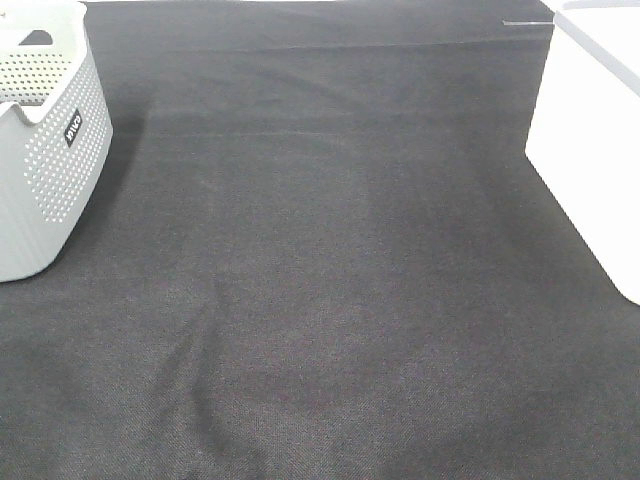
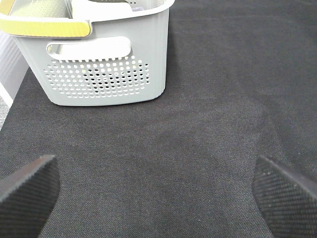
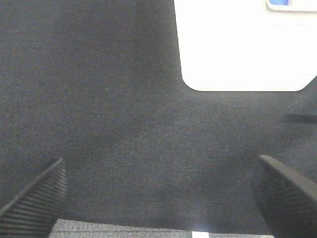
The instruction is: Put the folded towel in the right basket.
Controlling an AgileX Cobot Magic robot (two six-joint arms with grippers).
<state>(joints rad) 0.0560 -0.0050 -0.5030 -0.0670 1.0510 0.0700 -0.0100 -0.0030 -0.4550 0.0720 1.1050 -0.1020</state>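
Black cloth [image 1: 330, 300] bare; both grippers [image 2: 156, 198] [image 3: 158, 198] gape empty; I risk missing the unseen towel, white basket [image 1: 590, 150].

both grippers' jaws carry black, finely ribbed pads [image 2: 27, 196].

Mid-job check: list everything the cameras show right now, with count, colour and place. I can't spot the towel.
Perforated basket: one, grey, far left of the table; the left wrist view shows a yellow-green item inside.
Container: one, white, right edge of the table; a bit of something blue visible inside.
Table cloth: one, black, slightly creased, covering the table between the two containers.
Folded towel: not identifiable in any view.
Left gripper: one, black pads, open, above bare cloth facing the grey basket.
Right gripper: one, black pads, open, above bare cloth near the white container.
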